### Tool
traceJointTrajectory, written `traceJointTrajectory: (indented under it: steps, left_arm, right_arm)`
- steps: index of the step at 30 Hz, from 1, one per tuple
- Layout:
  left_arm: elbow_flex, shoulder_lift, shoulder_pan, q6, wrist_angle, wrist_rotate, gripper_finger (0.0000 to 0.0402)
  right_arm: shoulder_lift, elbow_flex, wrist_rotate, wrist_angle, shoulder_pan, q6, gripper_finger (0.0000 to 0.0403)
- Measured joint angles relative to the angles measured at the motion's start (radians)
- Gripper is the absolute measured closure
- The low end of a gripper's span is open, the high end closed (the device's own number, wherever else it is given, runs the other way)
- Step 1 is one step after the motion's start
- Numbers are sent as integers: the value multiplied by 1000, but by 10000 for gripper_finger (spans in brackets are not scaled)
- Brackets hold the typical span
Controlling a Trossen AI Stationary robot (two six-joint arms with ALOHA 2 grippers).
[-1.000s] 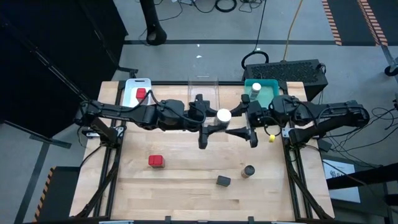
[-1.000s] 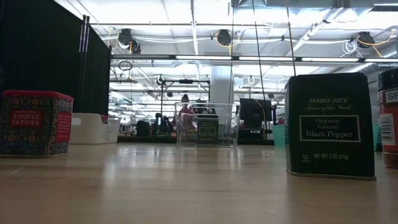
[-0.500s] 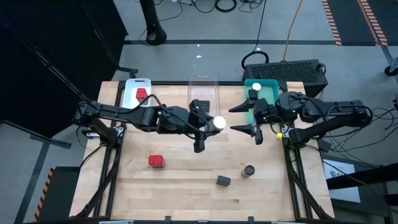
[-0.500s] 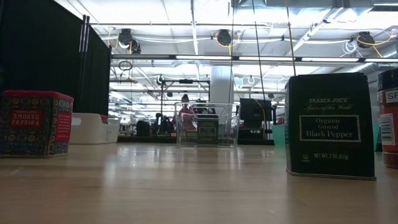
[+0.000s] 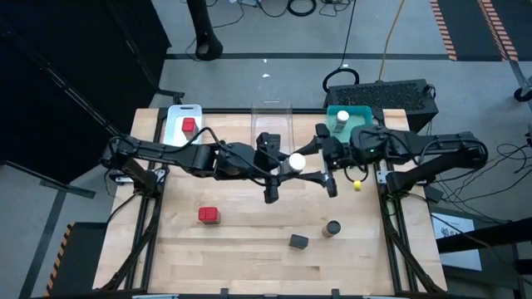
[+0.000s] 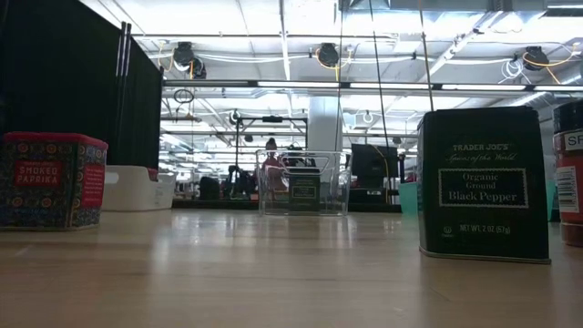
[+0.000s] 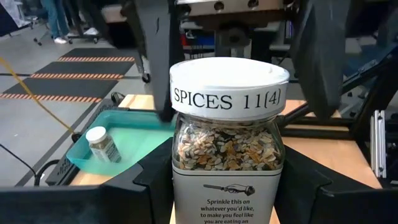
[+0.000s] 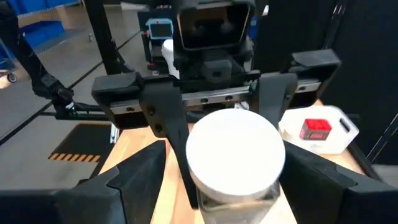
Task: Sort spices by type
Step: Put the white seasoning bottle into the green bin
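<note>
A clear jar of mixed spice with a white round cap (image 7: 228, 134) hangs above the table's middle (image 5: 296, 160), with my left gripper (image 5: 285, 166) shut on it. My right gripper (image 5: 322, 164) faces it from the right, open. Its fingers (image 7: 152, 56) stand at either side just beyond the jar and touch nothing. A second white-capped jar (image 5: 342, 118) stands in the teal tray (image 5: 362, 116). One red tin (image 5: 189, 125) lies in the white tray, another (image 5: 209, 215) on the table. A dark tin (image 5: 298, 241) and a dark round jar (image 5: 332, 227) stand near the front. My left gripper pinches the jar's glass body (image 7: 186, 186), below the cap, between its two fingers (image 7: 152, 190). The fingers come level from the table's left. The jar stands upright in the hold, cap up, lifted clear of the table.
A clear tray (image 5: 271, 116) stands at the back middle between the white tray (image 5: 174, 124) and the teal one. A small yellow thing (image 5: 357, 184) hangs from my right arm. In the low view the black pepper tin (image 6: 483, 182) and the paprika tin (image 6: 50, 179) stand close to the camera.
My right gripper drew back toward the table's right edge, then came toward the jar again, rolling a little. My left gripper kept its hold and carried the jar slightly toward the near edge.
</note>
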Motion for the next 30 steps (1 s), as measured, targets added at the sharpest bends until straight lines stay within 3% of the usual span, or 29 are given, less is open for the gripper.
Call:
traceJointTrajectory:
  steps: [10,13,17,21,30]
  left_arm:
    - [0,4,-1,1,-4,0,201]
    - [0,4,-1,0,-2,2,201]
    - [0,4,-1,-1,-5,17,201]
    - [0,4,-1,-3,-6,18,199]
    - [0,1,-1,-35,-3,-12,129]
  right_arm:
    - [17,0,16,31,0,18,130]
    - [17,0,19,38,-1,26,157]
    - [17,0,10,27,-6,40,226]
    - [17,0,9,23,-6,44,229]
    - [17,-2,10,-36,-27,108,229]
